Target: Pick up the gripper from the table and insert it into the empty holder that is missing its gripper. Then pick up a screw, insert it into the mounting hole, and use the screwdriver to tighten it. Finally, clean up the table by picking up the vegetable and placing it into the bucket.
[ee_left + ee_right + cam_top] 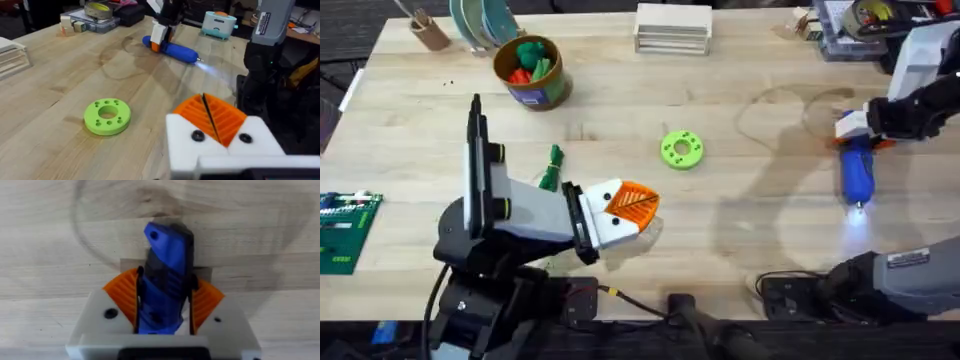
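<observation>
Step judged: screw-tightening. Right tool (pixel 164 305) clamped on screwdriver (pixel 857 172), held over bench (pixel 740 240) at far right, bit lit. Left tool (pixel 212 117) closed, pads together, near bench middle. Vegetable (pixel 552 168) beside left arm; bucket (pixel 530 72) beyond. Next: align bit with screw.

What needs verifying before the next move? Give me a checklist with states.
1. Right gripper clamped on the screwdriver: ok, orange pads press both sides of the blue body.
2. Screwdriver's bit end lit: ok, a glow falls on the table ahead of it.
3. Left gripper free: ok, pads shut together with nothing between them.
4. Screw seated in the mounting hole: cannot tell.
5. Vegetable in the bucket: not ok, it lies on the table beside the left arm.
6. Bucket upright: ok.
</observation>
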You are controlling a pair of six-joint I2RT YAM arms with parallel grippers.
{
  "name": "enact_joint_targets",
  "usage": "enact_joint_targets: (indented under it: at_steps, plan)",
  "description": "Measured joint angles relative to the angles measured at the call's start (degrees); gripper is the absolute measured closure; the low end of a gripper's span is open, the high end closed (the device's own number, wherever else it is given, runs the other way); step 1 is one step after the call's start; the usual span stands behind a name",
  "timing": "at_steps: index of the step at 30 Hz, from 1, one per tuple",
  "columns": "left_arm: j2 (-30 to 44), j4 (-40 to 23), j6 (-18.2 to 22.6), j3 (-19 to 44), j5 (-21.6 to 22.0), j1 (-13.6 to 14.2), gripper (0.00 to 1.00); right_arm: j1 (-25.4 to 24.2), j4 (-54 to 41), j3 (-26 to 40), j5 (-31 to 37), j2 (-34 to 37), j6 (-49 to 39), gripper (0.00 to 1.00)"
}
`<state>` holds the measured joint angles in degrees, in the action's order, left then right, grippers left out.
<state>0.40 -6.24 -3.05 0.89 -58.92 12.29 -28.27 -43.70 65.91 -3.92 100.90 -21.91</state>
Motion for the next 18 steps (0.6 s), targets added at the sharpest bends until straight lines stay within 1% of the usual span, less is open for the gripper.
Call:
enact_joint_targets:
  at_steps: [5,9,16,18]
  plan:
    - [0.0,0.0,0.0,0.0,0.0,0.0,0.997,-0.02,0.0,0.0,-0.26,0.02,-0.04,0.581]
    - [0.0,0.0,0.0,0.0,0.0,0.0,0.997,-0.04,0.09,0.0,-0.37,0.11,-0.28,0.695]
    - [0.0,0.0,0.0,0.0,0.0,0.0,0.997,-0.04,0.11,0.0,-0.44,0.11,-0.45,0.84]
    - [0.0,0.0,0.0,0.0,0.0,0.0,0.997,-0.04,0.13,0.0,-0.46,0.11,-0.52,0.909]
